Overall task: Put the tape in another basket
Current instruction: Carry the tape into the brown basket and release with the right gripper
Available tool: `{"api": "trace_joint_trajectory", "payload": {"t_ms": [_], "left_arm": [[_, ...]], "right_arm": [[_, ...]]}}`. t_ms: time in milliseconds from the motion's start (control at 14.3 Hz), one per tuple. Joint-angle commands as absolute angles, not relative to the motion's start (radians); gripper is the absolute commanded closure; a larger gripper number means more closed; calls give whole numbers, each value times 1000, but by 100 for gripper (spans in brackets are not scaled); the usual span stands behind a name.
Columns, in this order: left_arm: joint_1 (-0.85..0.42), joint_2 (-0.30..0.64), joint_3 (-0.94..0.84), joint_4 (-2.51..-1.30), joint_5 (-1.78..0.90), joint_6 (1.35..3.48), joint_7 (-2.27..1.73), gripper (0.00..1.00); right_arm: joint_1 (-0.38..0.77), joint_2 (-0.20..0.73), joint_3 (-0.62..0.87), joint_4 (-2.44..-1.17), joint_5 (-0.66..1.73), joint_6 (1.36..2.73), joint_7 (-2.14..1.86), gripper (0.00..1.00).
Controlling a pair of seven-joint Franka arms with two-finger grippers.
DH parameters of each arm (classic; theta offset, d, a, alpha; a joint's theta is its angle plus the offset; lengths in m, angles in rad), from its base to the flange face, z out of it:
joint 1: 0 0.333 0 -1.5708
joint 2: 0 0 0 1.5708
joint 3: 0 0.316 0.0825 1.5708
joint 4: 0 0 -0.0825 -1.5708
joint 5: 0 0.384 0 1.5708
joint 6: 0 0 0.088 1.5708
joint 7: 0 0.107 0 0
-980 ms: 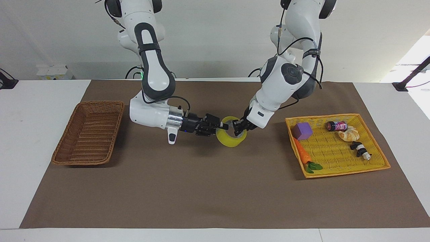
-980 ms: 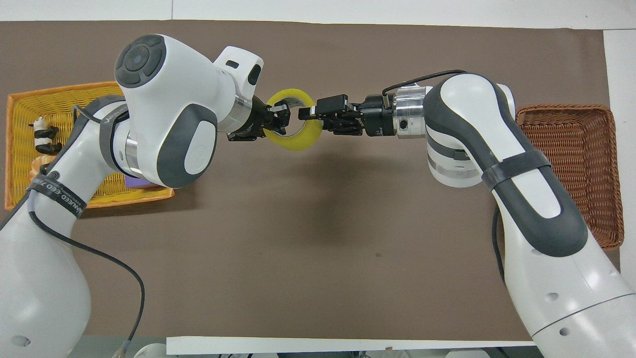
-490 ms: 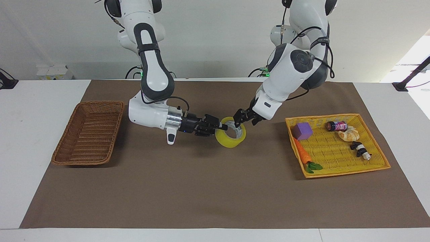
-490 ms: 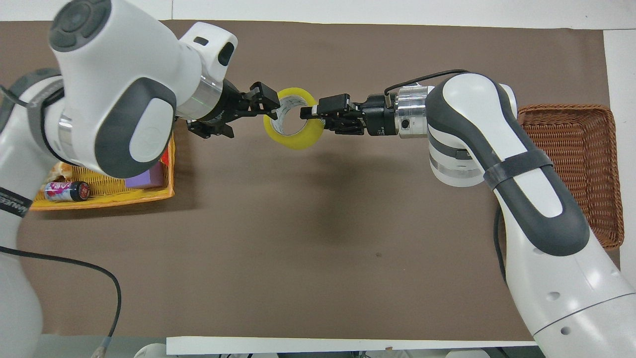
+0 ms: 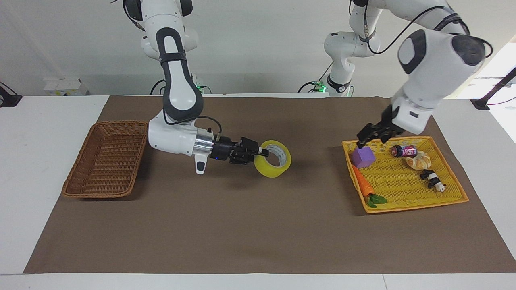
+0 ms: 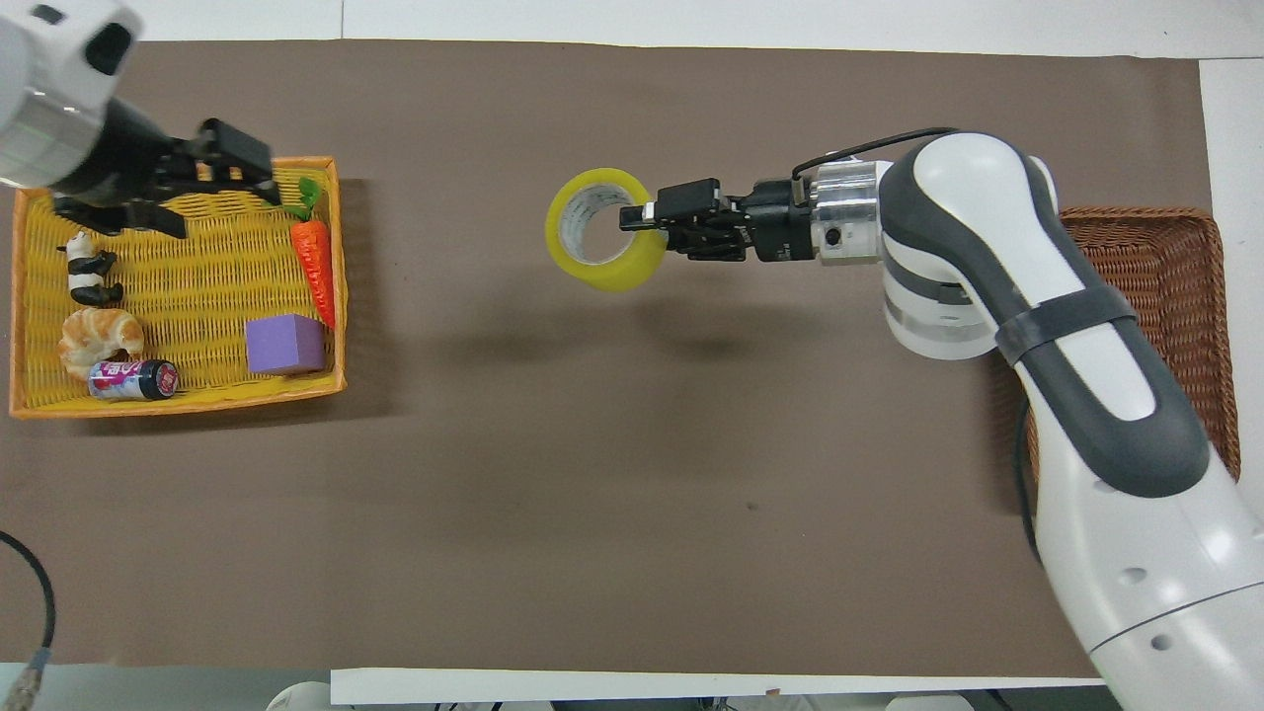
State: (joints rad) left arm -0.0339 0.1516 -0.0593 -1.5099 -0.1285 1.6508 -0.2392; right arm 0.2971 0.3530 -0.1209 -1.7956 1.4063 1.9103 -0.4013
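The yellow tape roll [image 5: 268, 169] with a pale core hangs in the air over the middle of the brown mat. It also shows in the overhead view [image 6: 598, 281]. My right gripper [image 5: 264, 152] reaches out level and is shut on the roll's rim; it is also in the overhead view [image 6: 642, 212]. The dark-brown wicker basket [image 5: 105, 161] lies empty at the right arm's end of the table, partly hidden by the arm in the overhead view [image 6: 1175, 296]. My left gripper [image 5: 374, 136] is open and empty, raised over the yellow tray, as the overhead view [image 6: 168, 183] also shows.
A flat yellow woven tray [image 5: 403, 181] at the left arm's end holds a purple cube [image 5: 363, 156], a carrot [image 5: 363, 185], a small can [image 5: 404, 151], a croissant [image 5: 419, 161] and a panda toy [image 5: 433, 180]. A brown mat [image 5: 258, 233] covers the table.
My left gripper let go of the tape and swung away over the yellow tray. My right gripper keeps the tape and has drawn it slightly toward the wicker basket.
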Motion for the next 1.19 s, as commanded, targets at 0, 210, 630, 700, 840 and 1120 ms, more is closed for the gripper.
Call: {"api": "trace_joint_trajectory", "payload": {"t_ms": [0,210,630,700,840,1120], "left_arm": [[69,85,-66,-1572,-109,1628,-146,1],[118,78,-67,-1586,-109,1631,-143,1],[94,78,-75,-1572,-45,1620,-140,1],[87,81,-77,-1547,-14,1612,-138,0],[54,45,-80,-1540,15,1571,-138,1],[34,6,-83,-1554,15,1520,-137,1]], "right_arm": [[111,334,-118,-1781,1309,1742,-423,100],[-117,336,-118,-1756,1159,1565,-512,100],[-512,347,-117,-1720,783,1312,-776,100],[-543,354,-115,-1717,741,1309,-816,100],[-586,425,-117,-1675,709,1301,-921,100],[-597,431,-117,-1671,638,1339,-940,100]]}}
